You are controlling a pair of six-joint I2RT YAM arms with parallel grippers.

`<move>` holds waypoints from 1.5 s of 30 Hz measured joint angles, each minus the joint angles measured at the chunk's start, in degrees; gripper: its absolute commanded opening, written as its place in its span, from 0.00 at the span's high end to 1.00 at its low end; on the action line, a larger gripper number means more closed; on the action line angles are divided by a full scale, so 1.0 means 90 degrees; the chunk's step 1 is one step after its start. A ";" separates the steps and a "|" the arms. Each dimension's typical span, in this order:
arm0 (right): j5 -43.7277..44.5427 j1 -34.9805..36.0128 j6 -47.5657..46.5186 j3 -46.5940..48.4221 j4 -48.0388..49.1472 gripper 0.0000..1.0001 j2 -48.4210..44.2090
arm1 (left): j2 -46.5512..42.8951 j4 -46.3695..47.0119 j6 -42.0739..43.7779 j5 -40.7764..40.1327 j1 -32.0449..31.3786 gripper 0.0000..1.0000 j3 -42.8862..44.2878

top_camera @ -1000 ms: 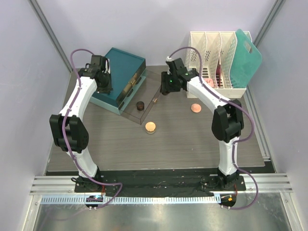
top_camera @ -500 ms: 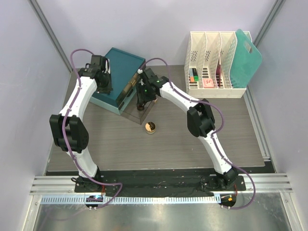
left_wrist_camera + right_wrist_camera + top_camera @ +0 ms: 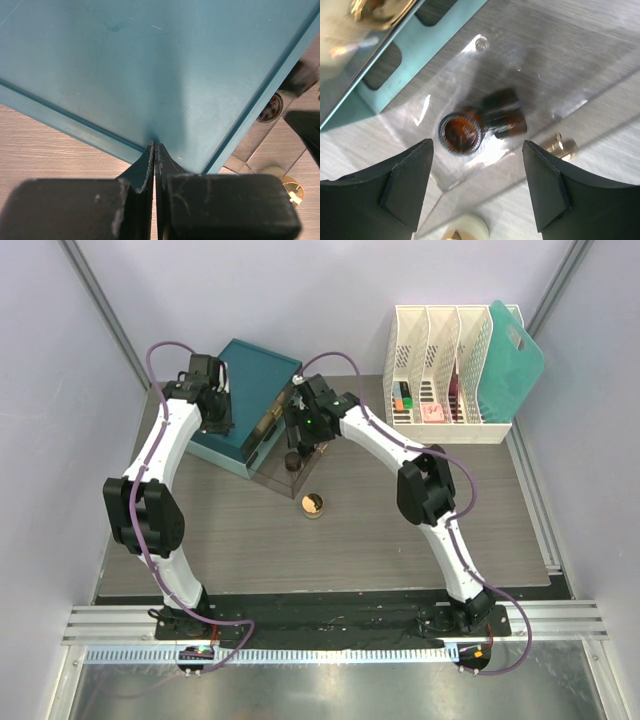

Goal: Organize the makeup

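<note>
A dark-brown round jar [image 3: 292, 460] stands in the clear drawer [image 3: 268, 473] pulled out of the teal drawer box [image 3: 252, 375]. My right gripper [image 3: 298, 443] hovers open just above it. In the right wrist view the jar [image 3: 460, 133] sits between and beyond the open right gripper [image 3: 476, 146], nearer the left finger. A round gold-lidded jar stands on the table in front of the drawer, and its edge shows in the right wrist view [image 3: 466, 228]. My left gripper [image 3: 217, 418] is shut, its tips [image 3: 155, 146] against the box's edge [image 3: 100, 135].
A white slotted rack [image 3: 440, 370] stands at the back right with small cosmetics [image 3: 404, 400] in its slots and a teal board [image 3: 512, 360] leaning on it. The drawer's gold knob [image 3: 561, 144] sits near my right finger. The room's walls are close on both sides.
My right arm swung left from near the rack to over the clear drawer. The peach compact on the right of the table no longer shows. The left arm has not moved.
</note>
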 measured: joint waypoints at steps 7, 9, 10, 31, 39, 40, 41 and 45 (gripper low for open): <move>0.0015 -0.0002 -0.0240 -0.1343 -0.0078 0.22 -0.1481 | 0.0000 0.0000 0.0000 0.0000 0.0000 1.00 0.0000; 0.0007 0.0012 -0.0369 -0.1834 -0.0129 0.22 -0.2072 | 0.0000 0.0000 0.0000 0.0000 0.0000 1.00 0.0000; -0.0005 0.0029 -0.0437 -0.2033 -0.0148 0.22 -0.2334 | 0.0000 0.0000 0.0000 0.0000 0.0000 1.00 0.0000; -0.0175 0.1360 -0.1081 -0.4330 -0.0238 0.05 -0.2637 | -0.0063 0.0102 0.0002 0.0024 0.0000 1.00 -0.0124; 0.0141 0.1299 -0.1178 -0.3990 -0.0041 0.08 -0.1960 | -0.0131 0.0199 0.0002 0.0039 0.0000 1.00 -0.0228; 0.0148 0.1299 -0.1183 -0.3951 -0.0002 0.11 -0.1885 | -0.0136 0.0209 0.0000 0.0039 0.0000 1.00 -0.0236; 0.0153 0.1299 -0.1188 -0.3929 0.0051 0.16 -0.1819 | -0.0138 0.0211 0.0000 0.0039 0.0000 1.00 -0.0240; 0.0233 0.1297 -0.1207 -0.3776 0.0121 0.99 -0.1608 | -0.0148 0.0228 0.0002 0.0039 0.0000 1.00 -0.0257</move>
